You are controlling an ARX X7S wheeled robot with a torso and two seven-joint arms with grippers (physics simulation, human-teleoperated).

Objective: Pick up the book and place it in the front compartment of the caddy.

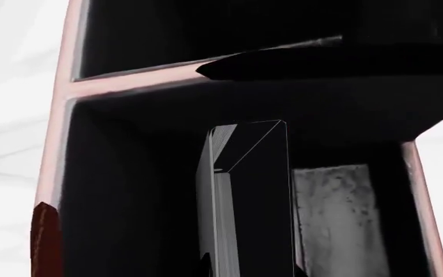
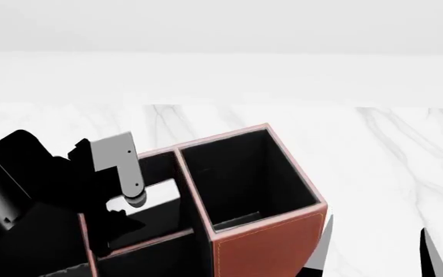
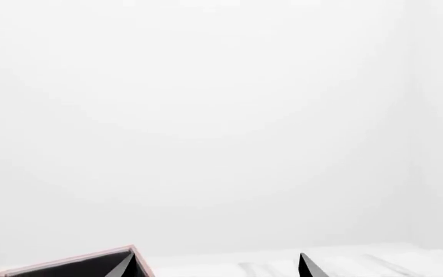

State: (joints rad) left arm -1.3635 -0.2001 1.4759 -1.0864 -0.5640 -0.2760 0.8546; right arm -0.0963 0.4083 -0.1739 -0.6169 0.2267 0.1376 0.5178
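The left wrist view looks down into the caddy (image 1: 60, 144), which has a pale rim and black lining. The black book (image 1: 256, 196), with its white page edge showing, stands nearly upright inside a black-lined cell (image 1: 129, 202) with a grey floor. My left gripper (image 1: 244, 272) is shut on the book's top end, its fingers mostly hidden. A pale cross divider (image 1: 152, 83) separates this cell from another one. In the head view my left gripper (image 2: 117, 222) reaches down into the caddy's (image 2: 267, 248) middle part. My right gripper (image 2: 375, 254) is open and empty beside the caddy.
The caddy's tall end cell (image 2: 244, 173) stands to the right of my left arm. The white marble tabletop (image 2: 375, 150) stretches around it. In the right wrist view the open gripper (image 3: 215, 268) shows next to a caddy corner (image 3: 75, 264).
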